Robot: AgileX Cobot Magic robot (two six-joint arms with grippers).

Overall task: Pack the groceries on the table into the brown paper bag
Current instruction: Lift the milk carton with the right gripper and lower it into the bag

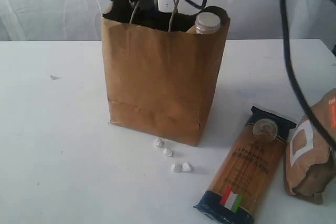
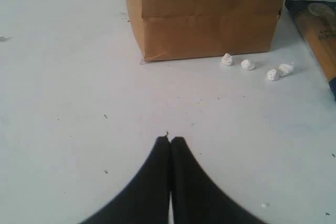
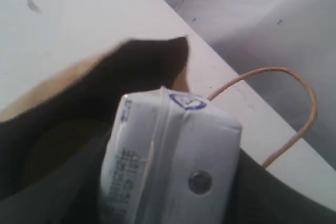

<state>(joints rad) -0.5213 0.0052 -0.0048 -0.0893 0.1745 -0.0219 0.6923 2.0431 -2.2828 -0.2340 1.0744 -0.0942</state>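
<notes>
Small white-blue carton (image 3: 169, 150), judged light, stiff yet crushable, is clasped across its sides by the right gripper (image 3: 166, 198) above the brown paper bag (image 1: 157, 72).

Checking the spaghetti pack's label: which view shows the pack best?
The exterior view: nearly the whole pack lies flat on the table, label up. The left wrist view catches only one end at the frame edge; the right wrist view shows none of it.
</notes>
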